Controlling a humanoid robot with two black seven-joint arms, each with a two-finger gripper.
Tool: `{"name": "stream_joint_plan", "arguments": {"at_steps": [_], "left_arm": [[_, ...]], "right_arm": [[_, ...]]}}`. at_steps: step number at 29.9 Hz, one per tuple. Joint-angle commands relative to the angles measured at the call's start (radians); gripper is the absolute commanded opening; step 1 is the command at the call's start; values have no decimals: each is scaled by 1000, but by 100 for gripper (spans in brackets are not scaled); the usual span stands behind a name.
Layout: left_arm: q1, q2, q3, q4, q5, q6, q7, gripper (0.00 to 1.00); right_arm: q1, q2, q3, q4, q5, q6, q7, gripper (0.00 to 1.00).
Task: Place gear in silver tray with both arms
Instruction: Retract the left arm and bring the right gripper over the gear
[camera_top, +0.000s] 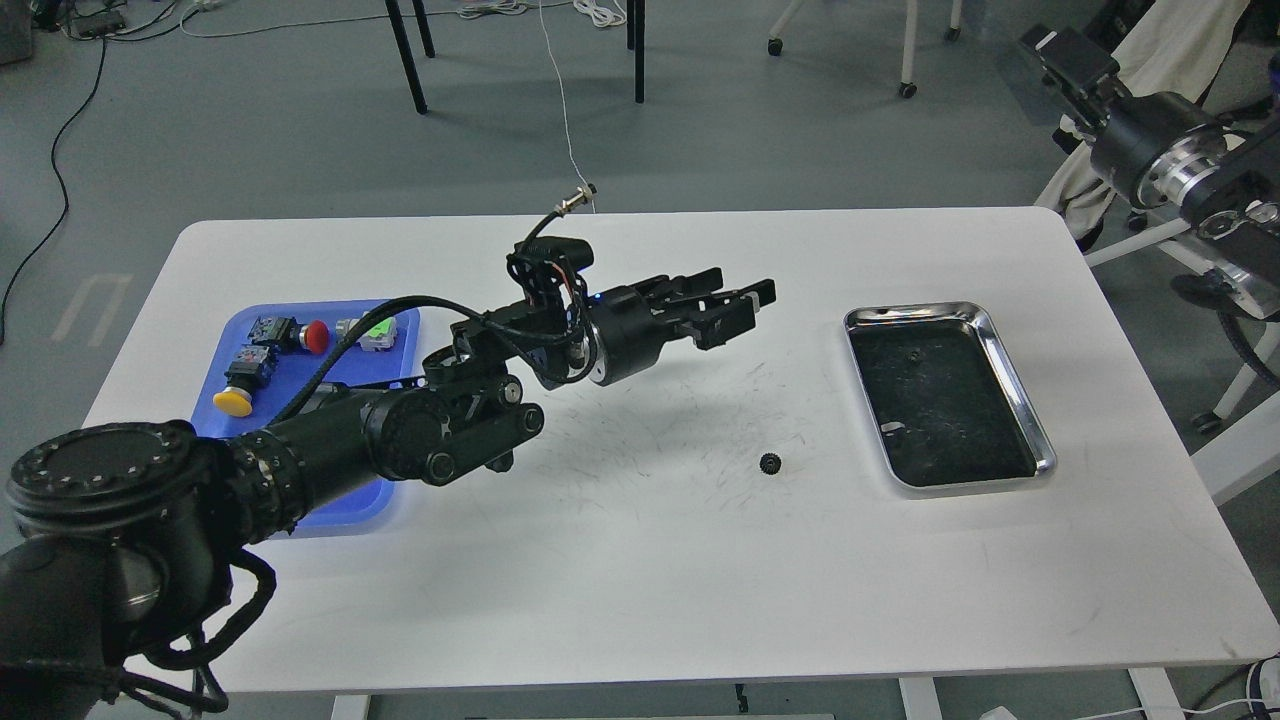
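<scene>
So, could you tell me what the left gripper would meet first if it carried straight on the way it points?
The left gripper points right, slightly away, raised above the table. Its line seems to pass beyond the silver tray, so nothing, though depth is unclear.
</scene>
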Motion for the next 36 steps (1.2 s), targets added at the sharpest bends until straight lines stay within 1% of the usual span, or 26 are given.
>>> {"name": "stream_joint_plan", "arguments": {"at_steps": [1, 4, 8, 11, 13, 18, 21, 23, 27, 28, 31, 34, 36], "left_arm": [[-47, 98, -11, 0, -143, -6, 0, 84], [-73, 161, -12, 0, -254, -1, 0, 90], [-99, 264, -12, -12, -335, -3, 0, 92], [-101, 339, -17, -12, -369, -7, 0, 93], [-101, 365, -21, -6, -417, -9, 0, 93], [-87, 423, -35, 2, -570, -13, 0, 93], [-75, 469, -34, 3, -665, -15, 0, 93], [-62, 497, -35, 3, -737, -44, 0, 93], [-49, 546, -35, 6, -906, -133, 0, 94], [-42, 552, -35, 8, -929, -136, 13, 94], [-30, 572, -53, 16, -989, -156, 119, 95], [-4, 594, -109, 19, -1065, -196, 245, 96], [14, 594, -167, 19, -1113, -194, 318, 96]], "right_arm": [[74, -50, -60, 106, -2, 3, 0, 96], [146, -75, -145, 190, -4, 23, 0, 97], [254, -98, -251, 292, -10, 49, 0, 97], [330, -98, -313, 365, -40, 60, 0, 97], [367, -98, -345, 411, -74, 70, 0, 97], [401, -89, -396, 505, -197, 70, 0, 97], [416, -78, -426, 534, -299, 70, 0, 97], [427, -63, -451, 541, -378, 70, 0, 97], [447, -32, -483, 541, -464, 70, 0, 97], [453, -21, -492, 542, -473, 72, 0, 97], [479, 12, -544, 545, -517, 72, 0, 97], [499, 57, -593, 545, -576, 72, 0, 97], [507, 84, -620, 544, -632, 72, 0, 97]]}}
